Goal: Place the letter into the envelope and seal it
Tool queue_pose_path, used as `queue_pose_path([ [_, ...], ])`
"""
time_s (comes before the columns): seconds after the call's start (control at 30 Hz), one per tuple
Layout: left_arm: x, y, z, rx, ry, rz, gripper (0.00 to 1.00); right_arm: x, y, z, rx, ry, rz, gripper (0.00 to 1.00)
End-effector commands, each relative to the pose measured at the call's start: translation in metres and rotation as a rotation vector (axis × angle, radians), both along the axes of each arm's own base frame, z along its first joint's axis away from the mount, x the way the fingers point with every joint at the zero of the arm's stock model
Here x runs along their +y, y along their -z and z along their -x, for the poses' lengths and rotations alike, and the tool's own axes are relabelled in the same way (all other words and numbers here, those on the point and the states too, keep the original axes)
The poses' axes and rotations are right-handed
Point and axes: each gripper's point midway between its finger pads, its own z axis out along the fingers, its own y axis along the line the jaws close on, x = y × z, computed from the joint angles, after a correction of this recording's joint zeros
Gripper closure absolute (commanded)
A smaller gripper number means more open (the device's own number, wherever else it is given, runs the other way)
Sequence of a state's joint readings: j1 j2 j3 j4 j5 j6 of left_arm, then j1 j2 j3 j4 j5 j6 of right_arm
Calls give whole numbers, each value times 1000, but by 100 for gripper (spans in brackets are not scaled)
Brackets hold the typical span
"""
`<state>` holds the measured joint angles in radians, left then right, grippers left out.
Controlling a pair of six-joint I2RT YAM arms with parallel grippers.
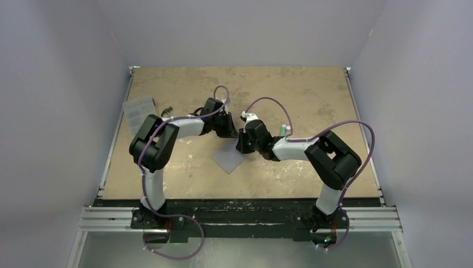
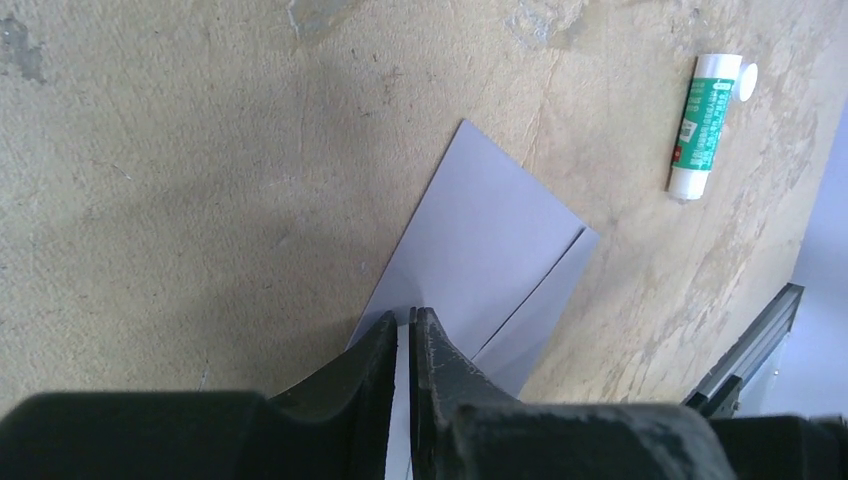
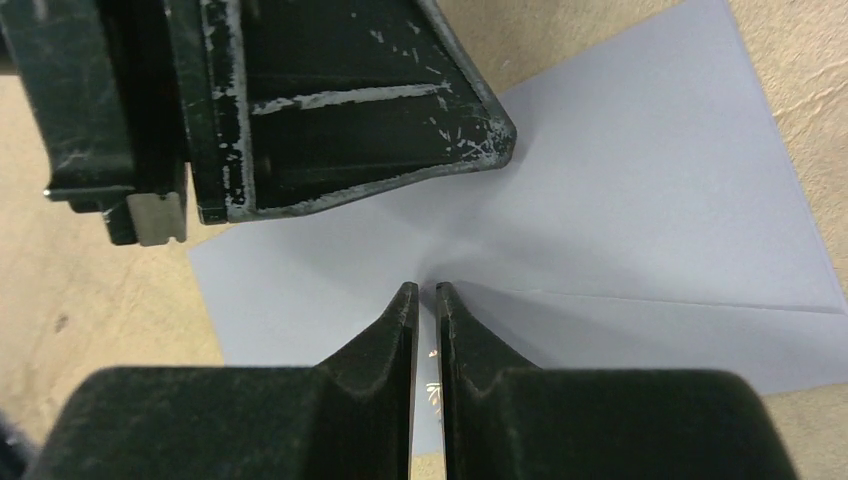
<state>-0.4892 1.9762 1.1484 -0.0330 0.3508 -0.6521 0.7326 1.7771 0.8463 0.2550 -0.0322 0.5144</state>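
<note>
The grey-blue envelope (image 1: pixel 228 159) lies as a diamond on the tan table, its far corner under both grippers. In the left wrist view the envelope (image 2: pixel 490 230) stretches away from my left gripper (image 2: pixel 405 318), whose jaws are nearly together at its near edge with pale paper in the slit. The right gripper (image 3: pixel 425 292) is pinched just as narrowly on the envelope (image 3: pixel 640 200), where a fold line starts at its tips and the paper puckers. One of the left gripper's fingers (image 3: pixel 380 120) rests on the paper just beyond. The two grippers (image 1: pixel 227 131) (image 1: pixel 244 142) almost touch. The letter is out of view.
A white and green glue stick (image 2: pixel 703 125) lies on the table to the right of the envelope, also visible beside the right arm (image 1: pixel 284 129). A clear ribbed plastic box (image 1: pixel 138 111) sits at the table's left edge. Metal rails border the table.
</note>
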Motion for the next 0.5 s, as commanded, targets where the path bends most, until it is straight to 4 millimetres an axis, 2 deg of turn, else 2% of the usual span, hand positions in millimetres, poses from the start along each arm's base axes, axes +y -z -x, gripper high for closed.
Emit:
queue_pose_path([
  [0.0, 30, 17, 13, 73, -35, -93, 87, -34, 33, 8, -23, 46, 276, 87],
  [0.1, 30, -22, -4, 0, -44, -45, 83, -39, 40, 13, -16, 56, 312, 88],
  [0.2, 34, -51, -13, -50, -46, -23, 81, -42, 44, 16, -7, 56, 324, 88],
  [0.3, 37, -65, -9, -74, -30, -20, 80, -43, 48, 17, 14, 61, 344, 89],
  [0.37, 38, -68, 1, -78, -10, -3, 82, -44, 49, 18, 30, 75, 355, 90],
  [0.47, 38, -64, 27, -61, 18, 39, 84, -46, 51, 20, 66, 126, 348, 90],
])
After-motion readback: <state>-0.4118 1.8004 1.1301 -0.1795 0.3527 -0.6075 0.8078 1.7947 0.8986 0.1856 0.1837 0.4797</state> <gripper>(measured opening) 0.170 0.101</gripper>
